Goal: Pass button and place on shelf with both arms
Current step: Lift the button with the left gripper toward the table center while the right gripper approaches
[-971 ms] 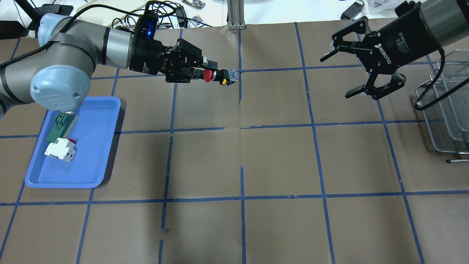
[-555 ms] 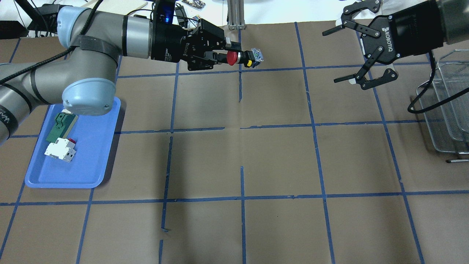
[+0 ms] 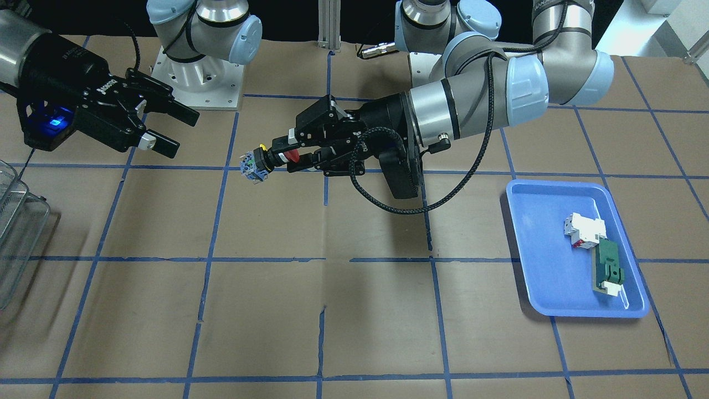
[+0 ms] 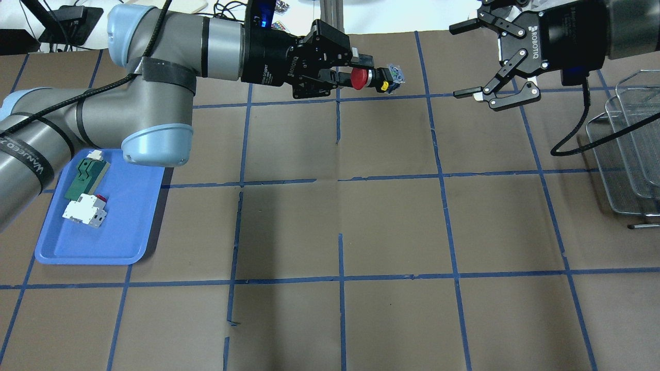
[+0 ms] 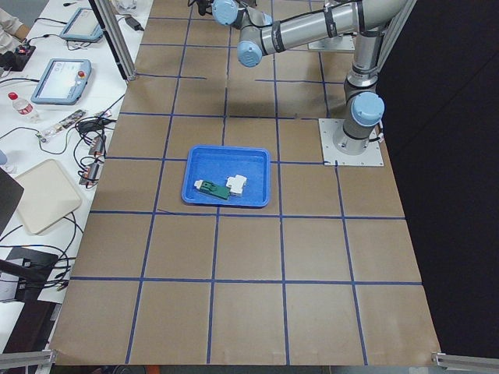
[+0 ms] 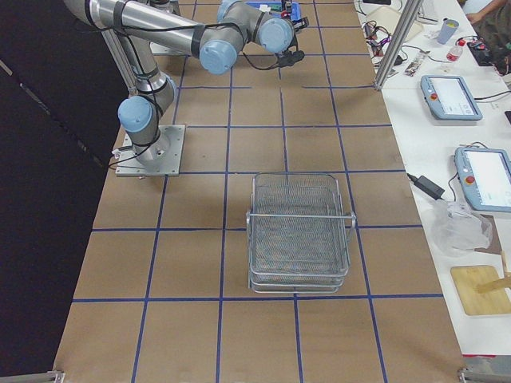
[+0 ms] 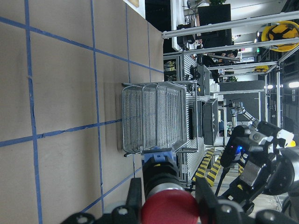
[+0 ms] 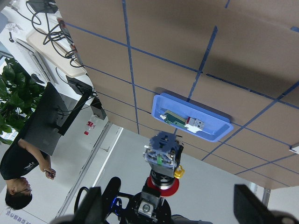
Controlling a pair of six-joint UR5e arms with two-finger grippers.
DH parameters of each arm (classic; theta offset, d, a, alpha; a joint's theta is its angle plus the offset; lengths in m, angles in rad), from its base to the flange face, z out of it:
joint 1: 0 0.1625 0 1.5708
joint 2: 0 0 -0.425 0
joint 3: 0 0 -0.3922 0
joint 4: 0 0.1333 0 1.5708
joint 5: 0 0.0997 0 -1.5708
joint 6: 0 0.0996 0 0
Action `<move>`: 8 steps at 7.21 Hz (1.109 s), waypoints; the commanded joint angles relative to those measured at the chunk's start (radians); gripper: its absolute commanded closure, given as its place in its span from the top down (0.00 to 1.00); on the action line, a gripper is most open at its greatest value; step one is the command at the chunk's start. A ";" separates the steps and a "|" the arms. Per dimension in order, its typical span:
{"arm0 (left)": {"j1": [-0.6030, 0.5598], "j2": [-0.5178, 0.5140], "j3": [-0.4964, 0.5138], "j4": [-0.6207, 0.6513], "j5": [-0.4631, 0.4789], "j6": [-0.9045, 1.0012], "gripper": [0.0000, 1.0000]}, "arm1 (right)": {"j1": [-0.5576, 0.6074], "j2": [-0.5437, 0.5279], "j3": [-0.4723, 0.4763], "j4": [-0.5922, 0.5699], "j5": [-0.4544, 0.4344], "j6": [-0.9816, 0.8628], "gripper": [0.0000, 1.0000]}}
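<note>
Brown taped table (image 4: pixel 392 221): left gripper (image 4: pixel 356 73), clamped on the push-button (image 4: pixel 380 79), has carried it aloft nearer the right gripper (image 4: pixel 456 61), whose jaws are spread wide. Handover looks imminent; wire shelf (image 4: pixel 626 154) awaits.

A wide table (image 4: pixel 392 221) covered in brown paper is filling the scene, with blue tape lines (image 4: pixel 341 278) crossing it into a grid of large squares, a few of the lines breaking off short near the middle. Toward the robot's left end a shallow blue plastic tray (image 4: pixel 129 216) is sitting flat on the paper, and well apart from it, near the robot's right end, a silvery wire basket (image 6: pixel 299 215) is resting upright. The arms' pale metal base plates (image 3: pixel 195 83) are sitting along the robot's edge.
</note>
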 commanded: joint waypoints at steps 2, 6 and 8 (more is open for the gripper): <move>-0.025 0.006 0.017 0.044 0.003 -0.113 0.10 | 0.039 0.067 0.001 -0.130 0.025 0.076 1.00; -0.031 -0.002 0.026 0.095 0.011 -0.161 0.11 | 0.066 0.064 0.002 -0.114 0.028 0.211 1.00; -0.033 -0.002 0.026 0.095 0.011 -0.161 0.11 | 0.082 0.068 0.005 -0.113 0.060 0.277 1.00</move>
